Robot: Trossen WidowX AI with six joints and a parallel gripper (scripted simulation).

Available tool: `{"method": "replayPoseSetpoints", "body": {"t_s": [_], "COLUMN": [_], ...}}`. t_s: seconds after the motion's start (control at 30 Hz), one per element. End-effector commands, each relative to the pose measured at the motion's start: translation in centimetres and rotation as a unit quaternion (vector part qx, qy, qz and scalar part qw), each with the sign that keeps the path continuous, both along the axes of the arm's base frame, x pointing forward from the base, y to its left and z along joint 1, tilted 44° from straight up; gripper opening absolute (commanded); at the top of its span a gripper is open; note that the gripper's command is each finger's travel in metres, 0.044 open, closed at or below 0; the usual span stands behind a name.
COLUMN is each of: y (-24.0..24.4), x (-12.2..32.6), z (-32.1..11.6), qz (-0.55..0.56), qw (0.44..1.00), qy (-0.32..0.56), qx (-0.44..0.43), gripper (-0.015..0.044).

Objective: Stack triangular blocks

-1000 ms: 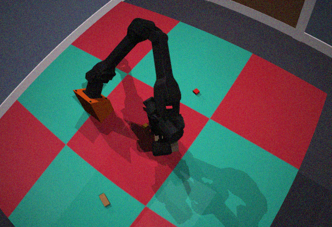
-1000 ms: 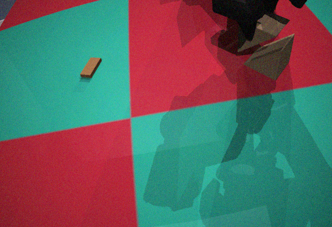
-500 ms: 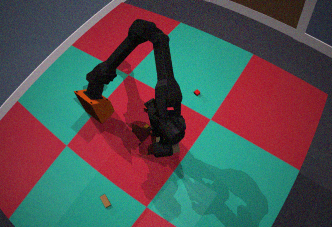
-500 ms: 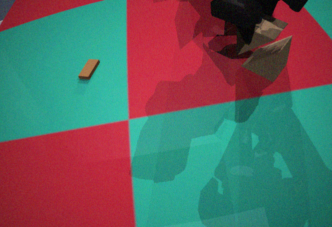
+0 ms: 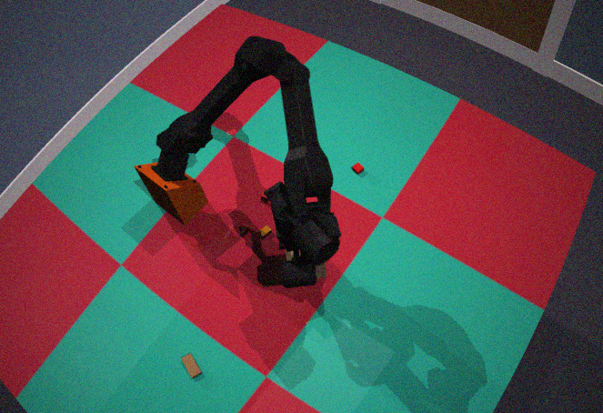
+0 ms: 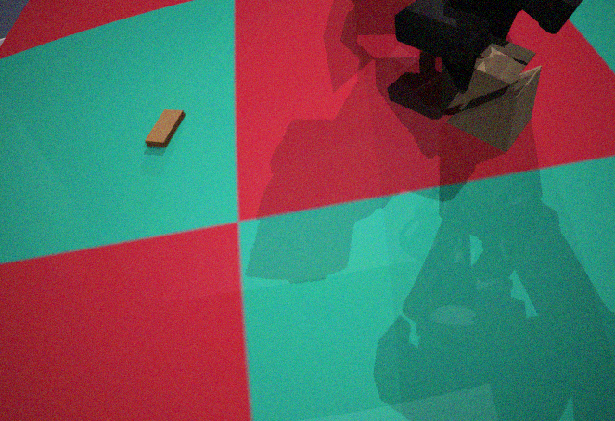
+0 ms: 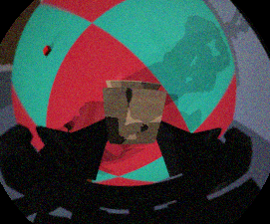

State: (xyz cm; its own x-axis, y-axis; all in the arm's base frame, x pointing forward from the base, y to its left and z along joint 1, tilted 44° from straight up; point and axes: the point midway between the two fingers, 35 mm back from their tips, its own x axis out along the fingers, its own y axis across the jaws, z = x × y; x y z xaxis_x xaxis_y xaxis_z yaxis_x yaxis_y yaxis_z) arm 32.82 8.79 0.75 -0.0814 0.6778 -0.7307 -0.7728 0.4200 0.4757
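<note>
My gripper (image 7: 132, 119) is shut on one greyish-tan triangular block (image 6: 499, 68) (image 7: 145, 106). The other triangular block (image 6: 504, 121) (image 5: 320, 270) stands on the red tile, its slope facing up toward the held one. In the exterior view the held block is over the slope, with a dark line between the two; whether they touch I cannot tell. Their ends look slightly offset there. In the wrist view only a thin strip of the lower block shows past the held one. In the top view the hand hides most of both.
A tan flat block (image 5: 191, 366) (image 6: 164, 128) lies on a teal tile away from the hand. A red block (image 5: 357, 167) (image 7: 47, 50) lies on another teal tile. A small yellow block (image 5: 265, 230) and a dark red piece (image 5: 264, 198) lie close beside the arm. The orange base (image 5: 187, 199) is at left.
</note>
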Motion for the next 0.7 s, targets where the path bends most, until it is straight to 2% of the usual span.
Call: {"method": "replayPoseSetpoints", "body": {"t_s": [0.0,0.67], "y": [0.27,1.08], "x": [0.03,0.12], "z": [-0.1,-0.47], "qz": [-0.002,-0.002], "qw": [1.0,1.0], "qy": [0.002,0.002], "qx": [0.003,0.003], "gripper": [0.0,0.0]}}
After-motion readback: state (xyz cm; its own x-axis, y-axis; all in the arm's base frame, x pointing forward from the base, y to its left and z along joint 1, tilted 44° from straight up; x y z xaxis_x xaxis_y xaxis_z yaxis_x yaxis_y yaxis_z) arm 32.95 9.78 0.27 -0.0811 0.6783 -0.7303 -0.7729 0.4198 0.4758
